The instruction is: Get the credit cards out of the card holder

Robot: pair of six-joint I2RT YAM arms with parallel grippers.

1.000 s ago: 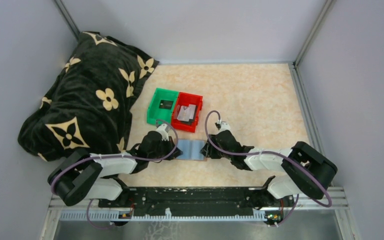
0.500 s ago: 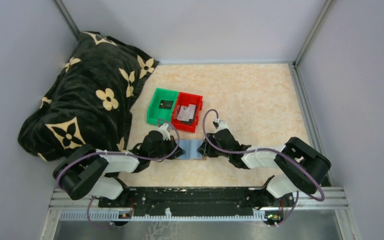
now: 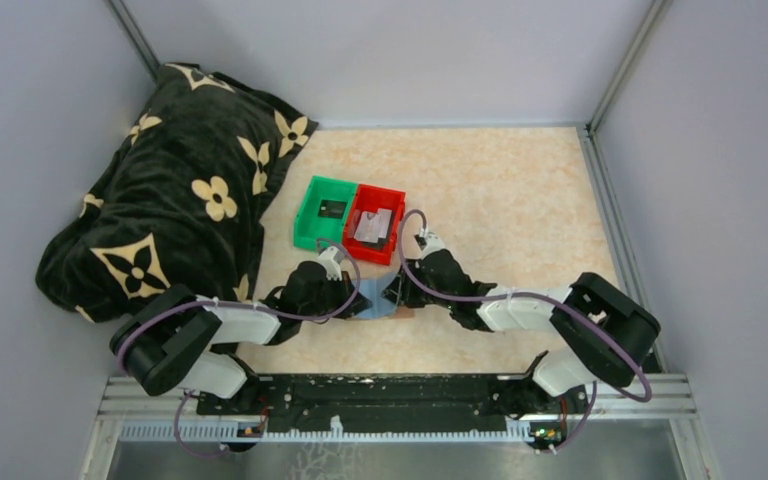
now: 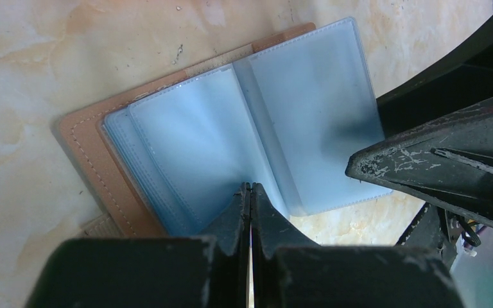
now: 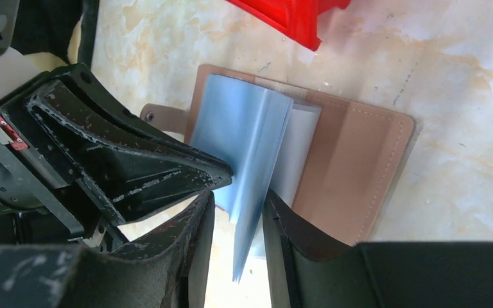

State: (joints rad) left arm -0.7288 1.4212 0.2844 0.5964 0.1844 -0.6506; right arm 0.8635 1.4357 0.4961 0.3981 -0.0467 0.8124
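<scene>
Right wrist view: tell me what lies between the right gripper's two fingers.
The card holder's pale blue sleeves stand on edge between the right gripper's fingers, with a gap beside them. This shows in the right wrist view.

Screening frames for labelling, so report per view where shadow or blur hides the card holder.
Top external: evenly lit, sharp, but the card holder is tiny and mostly covered. Left wrist: holder sharp, a soft dark shadow on its right page; left gripper slightly blurred. Right wrist: holder sharp, right gripper soft-edged.
</scene>
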